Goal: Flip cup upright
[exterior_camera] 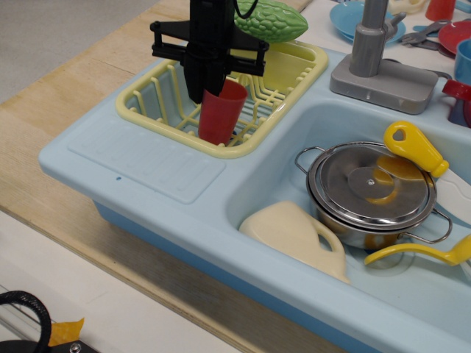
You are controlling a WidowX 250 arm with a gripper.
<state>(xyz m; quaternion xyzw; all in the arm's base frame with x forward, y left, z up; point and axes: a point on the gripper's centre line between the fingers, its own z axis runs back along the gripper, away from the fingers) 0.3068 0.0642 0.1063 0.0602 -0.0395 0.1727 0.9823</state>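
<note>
The red cup (219,114) stands nearly upright, mouth up, in the yellow dish rack (158,99) on the left of the blue sink unit. My black gripper (204,87) comes down from above and is shut on the cup's rim at its left side. The cup's base rests in or just above the rack's near part; I cannot tell if it touches.
A green vegetable toy (274,18) lies behind the rack. The basin holds a steel pot with lid (372,193), a cream jug (298,235) and yellow utensils (413,147). A grey faucet (381,62) stands at the back; blue and red dishes (441,29) lie far right.
</note>
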